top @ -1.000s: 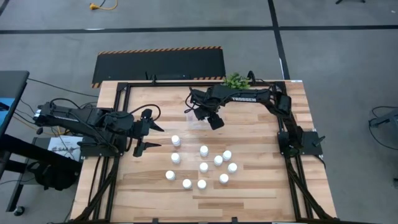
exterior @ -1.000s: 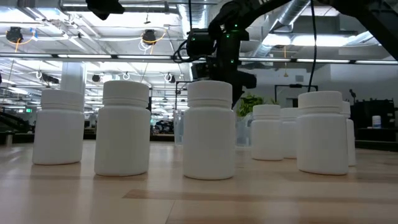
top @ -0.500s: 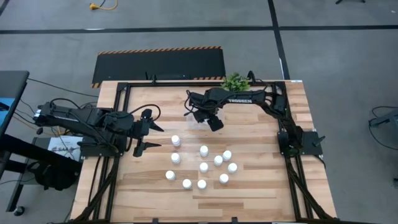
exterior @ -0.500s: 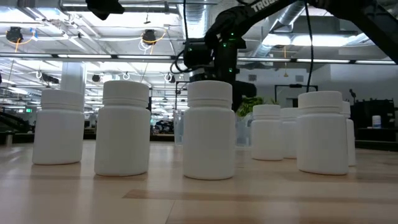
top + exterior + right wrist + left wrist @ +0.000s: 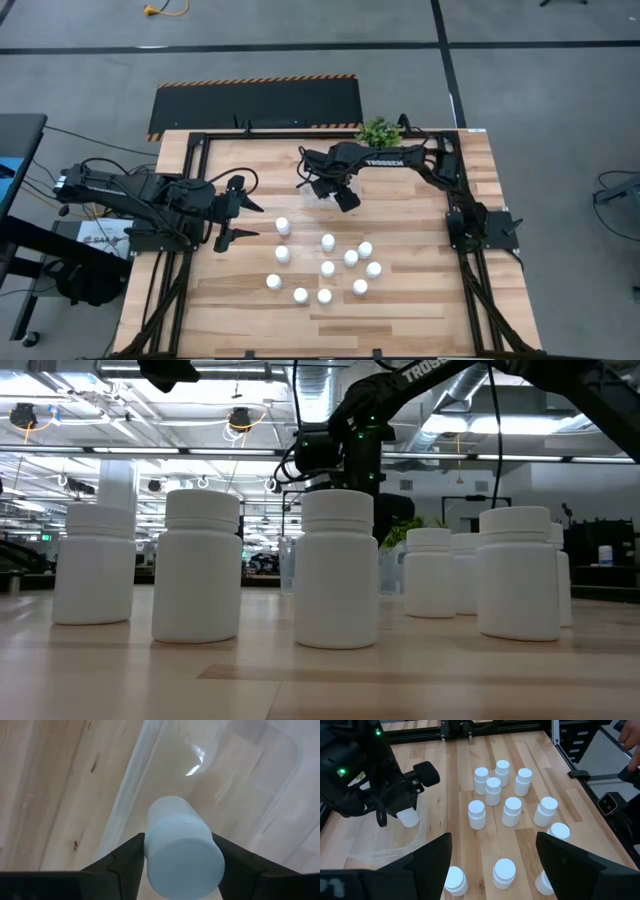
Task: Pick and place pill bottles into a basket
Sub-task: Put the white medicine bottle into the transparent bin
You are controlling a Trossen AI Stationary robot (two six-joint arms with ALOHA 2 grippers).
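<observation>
Several white pill bottles [image 5: 328,268] stand upright on the wooden table; they also show in the low view [image 5: 337,570] and the left wrist view [image 5: 493,791]. The clear plastic bin [image 5: 260,785] lies on the table just beyond them [image 5: 375,851]. My right gripper [image 5: 326,189] is over the bin, shut on one white bottle [image 5: 182,845]. My left gripper [image 5: 236,211] is open and empty near the table's left edge. My right gripper pinches the bottle's round side [image 5: 150,847] between its two fingers [image 5: 125,857], one on each side. The fingers come from above, pointing down. The bottle hangs upright below them [image 5: 409,816] over the inside of the bin; whether it touches the bin's floor I cannot tell.
A small green potted plant [image 5: 379,130] stands at the table's far edge behind the right arm. Black frame rails [image 5: 197,150] run along the table's left, right and far sides. Bare wood lies between the left gripper and the bottles.
My right gripper, still shut on the bottle, has gone a little toward the table's left edge and down over the bin.
</observation>
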